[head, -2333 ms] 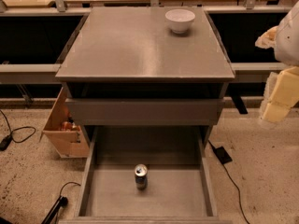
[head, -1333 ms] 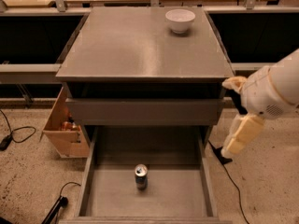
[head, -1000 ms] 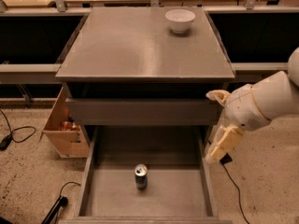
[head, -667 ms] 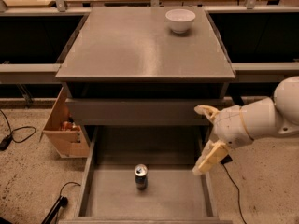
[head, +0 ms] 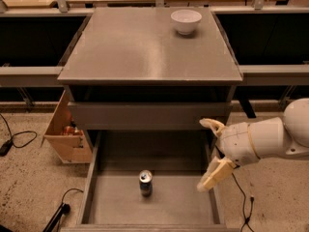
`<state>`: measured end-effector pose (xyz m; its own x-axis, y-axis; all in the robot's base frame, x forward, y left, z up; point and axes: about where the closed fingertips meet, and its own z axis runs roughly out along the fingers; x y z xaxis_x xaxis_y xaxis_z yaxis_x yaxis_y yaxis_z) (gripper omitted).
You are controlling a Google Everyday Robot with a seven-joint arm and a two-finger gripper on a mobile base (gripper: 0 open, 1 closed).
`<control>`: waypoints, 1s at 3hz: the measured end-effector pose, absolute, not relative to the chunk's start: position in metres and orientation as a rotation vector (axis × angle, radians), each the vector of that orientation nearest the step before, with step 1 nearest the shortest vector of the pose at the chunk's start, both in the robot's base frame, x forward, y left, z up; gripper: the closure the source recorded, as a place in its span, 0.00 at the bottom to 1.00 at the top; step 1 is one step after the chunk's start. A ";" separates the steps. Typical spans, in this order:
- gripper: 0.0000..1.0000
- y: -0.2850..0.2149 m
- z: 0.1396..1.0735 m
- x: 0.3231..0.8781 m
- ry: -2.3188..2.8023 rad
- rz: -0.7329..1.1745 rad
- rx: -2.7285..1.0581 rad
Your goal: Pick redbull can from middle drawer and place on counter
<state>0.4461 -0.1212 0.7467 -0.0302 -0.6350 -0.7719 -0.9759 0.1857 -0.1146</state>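
The redbull can stands upright on the bare floor of the open middle drawer, a little left of its centre. The counter is the grey cabinet top above. My gripper reaches in from the right on a white arm. It hangs over the drawer's right side, to the right of the can and apart from it. Its two cream fingers are spread, one up by the drawer front above and one lower over the drawer, with nothing between them.
A white bowl sits at the counter's back right. A closed drawer front lies just above the open drawer. A wooden box stands on the floor to the left. Cables lie on the floor at left and right.
My arm has swung in from the far right and come down toward the left, from beside the cabinet to over the open drawer's right side. The can has not moved.
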 end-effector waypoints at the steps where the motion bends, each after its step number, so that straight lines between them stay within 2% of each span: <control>1: 0.00 -0.100 0.721 0.473 1.695 0.664 -1.508; 3: 0.00 -0.016 0.604 0.537 1.561 0.801 -1.361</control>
